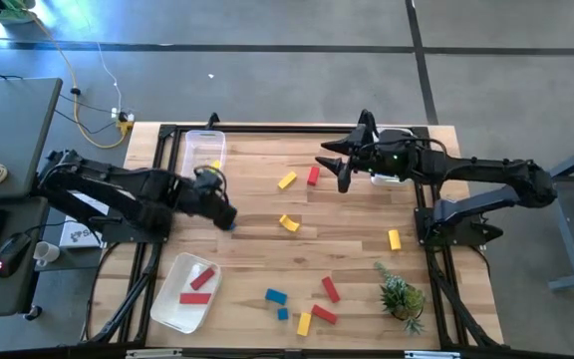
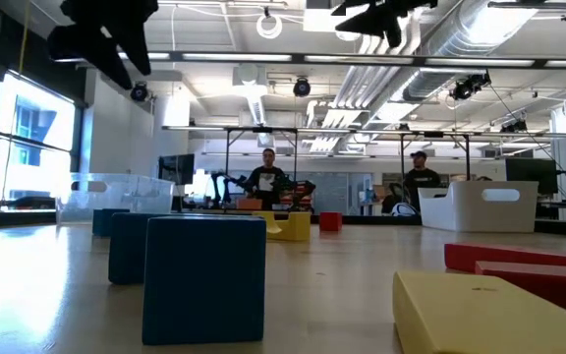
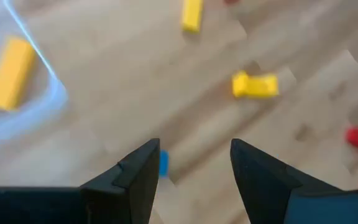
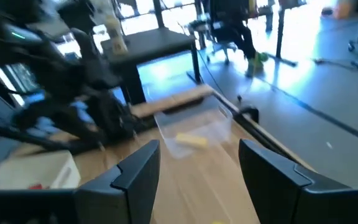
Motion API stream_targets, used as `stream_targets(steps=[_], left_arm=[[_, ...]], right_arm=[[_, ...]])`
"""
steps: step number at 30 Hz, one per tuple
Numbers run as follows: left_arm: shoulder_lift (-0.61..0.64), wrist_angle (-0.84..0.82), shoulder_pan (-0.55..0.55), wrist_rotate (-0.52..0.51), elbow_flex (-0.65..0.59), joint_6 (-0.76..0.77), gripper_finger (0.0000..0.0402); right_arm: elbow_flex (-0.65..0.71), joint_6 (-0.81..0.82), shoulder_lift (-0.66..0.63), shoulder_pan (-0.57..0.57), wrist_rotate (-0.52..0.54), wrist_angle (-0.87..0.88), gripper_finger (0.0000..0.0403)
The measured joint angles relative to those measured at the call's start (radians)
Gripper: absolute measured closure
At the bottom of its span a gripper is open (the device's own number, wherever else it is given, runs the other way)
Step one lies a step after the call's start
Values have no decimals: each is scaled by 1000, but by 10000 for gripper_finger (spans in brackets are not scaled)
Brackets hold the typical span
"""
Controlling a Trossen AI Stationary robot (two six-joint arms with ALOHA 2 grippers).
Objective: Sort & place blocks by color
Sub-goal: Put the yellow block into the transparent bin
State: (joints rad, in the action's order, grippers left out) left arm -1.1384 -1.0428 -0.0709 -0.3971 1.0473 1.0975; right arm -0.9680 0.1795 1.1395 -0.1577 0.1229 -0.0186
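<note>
left end effector (image 1: pixel 229 220) spread over a blue block (image 3: pixel 163 163), right end effector (image 1: pixel 333 160) spread above the table (image 1: pixel 347 249)

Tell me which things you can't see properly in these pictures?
- Blue block, left wrist view: mostly hidden behind one of the left gripper's fingers.
- Yellow block in the clear bin, right wrist view: blurred, shape unclear.
- Red blocks, low view: cut off by the picture's edge.
- People in the room, low view: too small.
</note>
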Motion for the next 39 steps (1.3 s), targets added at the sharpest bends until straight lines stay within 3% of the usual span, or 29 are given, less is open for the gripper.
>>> stream_targets(steps=[6,13,21,30,39], left_arm=[[15,1,126,-9,0,-184,217],[17,2,205,4,0,-278,218],[17,1,292,-9,0,-391,217],[17,1,349,-9,0,-458,218],[17,1,361,-7,0,-476,218]], right_arm=[[0,-3,40,61,48,-157,199],[-49,44,137,77,28,-177,199],[-249,-3,309,102,78,37,199],[-414,3,490,104,42,317,199],[-448,62,619,107,21,427,199]])
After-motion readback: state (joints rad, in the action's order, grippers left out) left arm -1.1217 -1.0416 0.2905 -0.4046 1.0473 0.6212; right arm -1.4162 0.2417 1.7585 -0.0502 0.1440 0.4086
